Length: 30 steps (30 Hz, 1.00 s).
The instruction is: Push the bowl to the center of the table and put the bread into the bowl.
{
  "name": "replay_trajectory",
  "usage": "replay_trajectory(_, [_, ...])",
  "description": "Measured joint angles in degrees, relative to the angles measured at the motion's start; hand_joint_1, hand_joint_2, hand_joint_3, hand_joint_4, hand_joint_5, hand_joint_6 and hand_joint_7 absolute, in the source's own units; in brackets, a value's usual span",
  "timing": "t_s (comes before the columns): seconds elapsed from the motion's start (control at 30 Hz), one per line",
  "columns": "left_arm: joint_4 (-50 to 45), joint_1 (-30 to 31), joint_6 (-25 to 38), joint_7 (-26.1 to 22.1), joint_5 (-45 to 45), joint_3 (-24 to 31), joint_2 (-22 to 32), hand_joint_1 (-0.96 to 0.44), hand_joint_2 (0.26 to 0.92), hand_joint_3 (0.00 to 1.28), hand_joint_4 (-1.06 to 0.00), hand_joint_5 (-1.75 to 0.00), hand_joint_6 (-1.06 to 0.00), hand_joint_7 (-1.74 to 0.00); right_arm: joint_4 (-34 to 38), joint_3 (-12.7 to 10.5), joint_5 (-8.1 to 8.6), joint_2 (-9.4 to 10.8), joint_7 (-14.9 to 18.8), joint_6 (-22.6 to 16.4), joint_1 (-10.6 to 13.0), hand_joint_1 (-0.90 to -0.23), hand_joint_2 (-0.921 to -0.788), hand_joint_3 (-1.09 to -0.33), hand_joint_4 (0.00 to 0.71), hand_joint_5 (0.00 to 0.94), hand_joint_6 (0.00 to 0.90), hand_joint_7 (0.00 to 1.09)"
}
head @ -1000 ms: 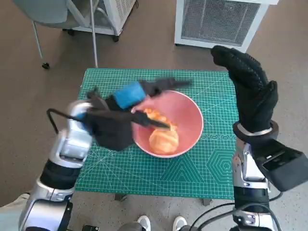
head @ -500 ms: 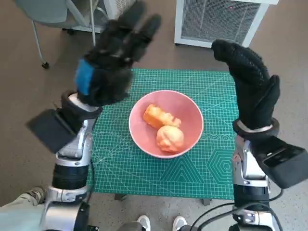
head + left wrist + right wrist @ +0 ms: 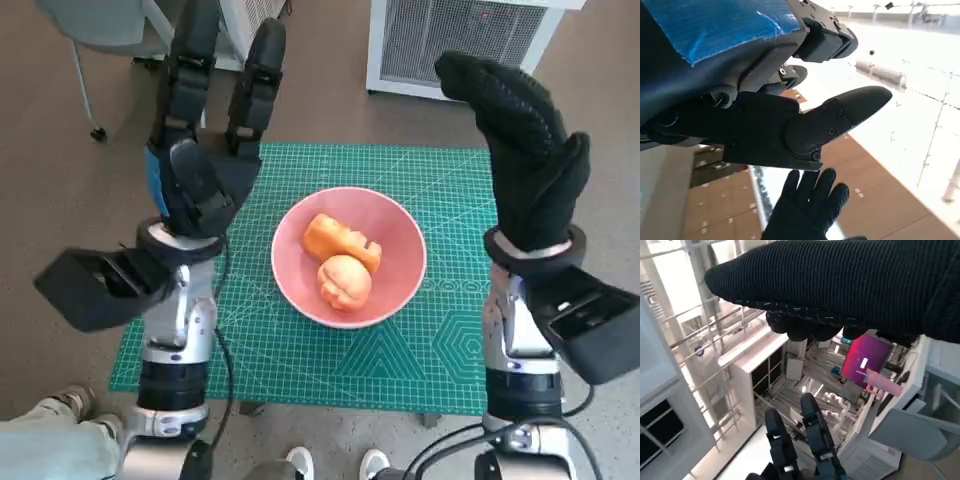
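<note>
You see two bread pieces lying in the pink bowl mid-worktop, left robot hand and right robot hand raised either side of the bowl, fingers spread, grasping nothing.

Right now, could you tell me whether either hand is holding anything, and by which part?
Nothing is held. The left hand and right hand are both raised and empty; both bread pieces lie in the pink round bowl.

I'm seeing my left hand wearing blue tape on black, my right hand wearing knitted black, both forearms showing silver.
</note>
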Motion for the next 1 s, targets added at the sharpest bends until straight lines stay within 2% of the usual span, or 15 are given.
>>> replay_trajectory(0.47, [0.80,1.06,-3.49,-0.69,1.06,-0.04,0.29,-0.73,0.921,0.56,-0.22,0.00,-0.21,-0.07,2.73,0.01,-0.31,-0.56,0.19,-1.83,-1.76,-0.678,-0.921,-0.824,0.274,0.010,0.001,0.66])
replay_trajectory(1.0, [3.80,1.12,-6.91,0.81,3.45,0.07,0.35,-0.74,0.921,0.54,-0.22,0.00,-0.20,-0.06,4.44,0.36,-0.41,-0.52,0.18,-2.59,-2.10,-0.676,-0.921,-0.827,0.275,0.009,-0.001,0.65])
